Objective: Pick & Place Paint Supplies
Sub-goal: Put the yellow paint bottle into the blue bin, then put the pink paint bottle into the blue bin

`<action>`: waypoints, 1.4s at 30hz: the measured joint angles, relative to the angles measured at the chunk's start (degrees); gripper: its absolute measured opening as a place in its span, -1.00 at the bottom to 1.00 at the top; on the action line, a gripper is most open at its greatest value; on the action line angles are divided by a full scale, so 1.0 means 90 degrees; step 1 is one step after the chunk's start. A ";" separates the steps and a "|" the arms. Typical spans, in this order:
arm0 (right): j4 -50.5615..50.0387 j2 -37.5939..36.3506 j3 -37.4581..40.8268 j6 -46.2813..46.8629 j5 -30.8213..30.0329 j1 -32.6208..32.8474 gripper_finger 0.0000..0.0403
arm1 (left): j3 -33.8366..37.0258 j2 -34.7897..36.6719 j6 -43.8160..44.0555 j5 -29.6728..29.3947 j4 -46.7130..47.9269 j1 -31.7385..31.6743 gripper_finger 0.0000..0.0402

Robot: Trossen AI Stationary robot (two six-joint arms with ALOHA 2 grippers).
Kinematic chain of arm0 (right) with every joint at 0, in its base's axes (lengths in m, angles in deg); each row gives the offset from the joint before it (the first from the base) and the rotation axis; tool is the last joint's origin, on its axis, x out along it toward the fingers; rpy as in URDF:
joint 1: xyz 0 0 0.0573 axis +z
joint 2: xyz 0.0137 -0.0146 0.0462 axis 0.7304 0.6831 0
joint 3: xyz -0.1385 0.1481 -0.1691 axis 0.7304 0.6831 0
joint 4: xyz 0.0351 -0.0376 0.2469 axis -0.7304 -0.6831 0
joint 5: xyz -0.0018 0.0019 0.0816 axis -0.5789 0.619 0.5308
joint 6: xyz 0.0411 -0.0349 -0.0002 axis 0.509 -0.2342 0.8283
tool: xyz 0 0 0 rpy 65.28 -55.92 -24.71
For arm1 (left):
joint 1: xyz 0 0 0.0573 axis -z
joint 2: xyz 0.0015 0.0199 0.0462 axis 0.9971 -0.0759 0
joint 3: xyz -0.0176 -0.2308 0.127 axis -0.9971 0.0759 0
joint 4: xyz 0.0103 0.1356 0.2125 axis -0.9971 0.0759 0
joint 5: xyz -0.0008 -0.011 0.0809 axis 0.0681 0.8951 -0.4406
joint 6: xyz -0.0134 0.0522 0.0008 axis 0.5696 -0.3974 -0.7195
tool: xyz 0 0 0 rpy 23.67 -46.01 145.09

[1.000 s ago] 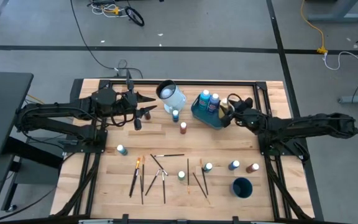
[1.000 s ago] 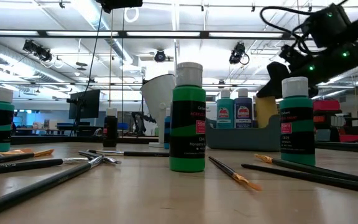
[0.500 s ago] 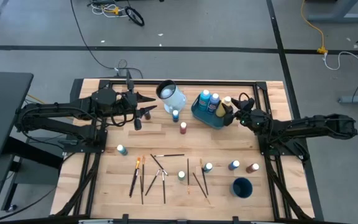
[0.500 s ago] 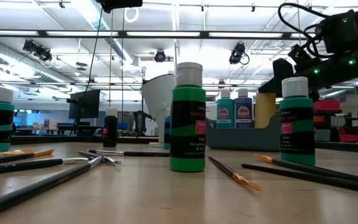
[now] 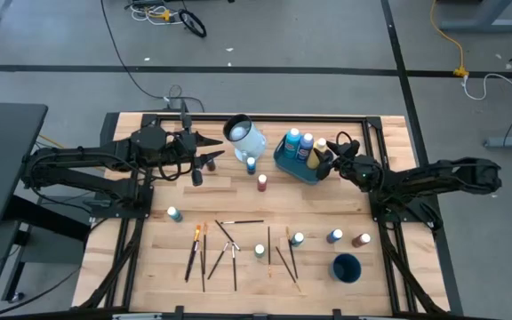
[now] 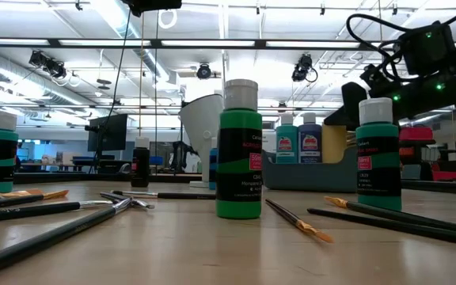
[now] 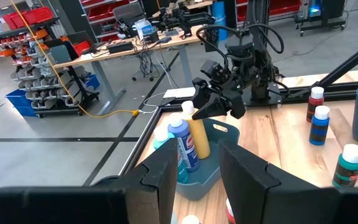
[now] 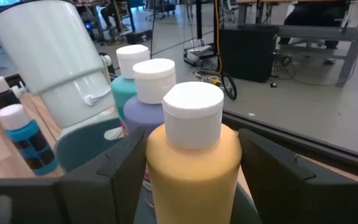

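Note:
My right gripper is part open around a yellow white-capped paint bottle, its fingers flanking the body. The bottle stands at the teal tub's right end, beside a blue bottle and a teal bottle standing in it. In the low view the yellow bottle shows behind the tub wall. My left gripper waits open and holds nothing at the back left. Loose bottles and paintbrushes lie along the front.
A pale jug stands left of the tub. A dark blue cup sits at the front right. A small dark bottle stands by my left gripper. A blue bottle and a brown one stand mid-table.
My right gripper has hardly moved beside the yellow bottle. The left arm has not moved.

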 joint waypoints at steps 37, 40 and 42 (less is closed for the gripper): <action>-0.0567 -0.0050 -0.2463 -0.2353 0.2863 0.0834 0.50 | 0.0173 -0.0188 0.0290 0.0000 0.0014 0.0001 -0.41; -0.2832 0.0057 -0.3370 -0.2320 0.2827 0.1065 0.48 | 0.0185 -0.0242 0.0399 0.0004 0.0165 0.0001 -0.41; -0.3772 0.0247 -0.3813 -0.2173 0.2826 0.1213 0.46 | 0.0180 -0.0240 0.0440 0.0004 0.0141 0.0001 -0.41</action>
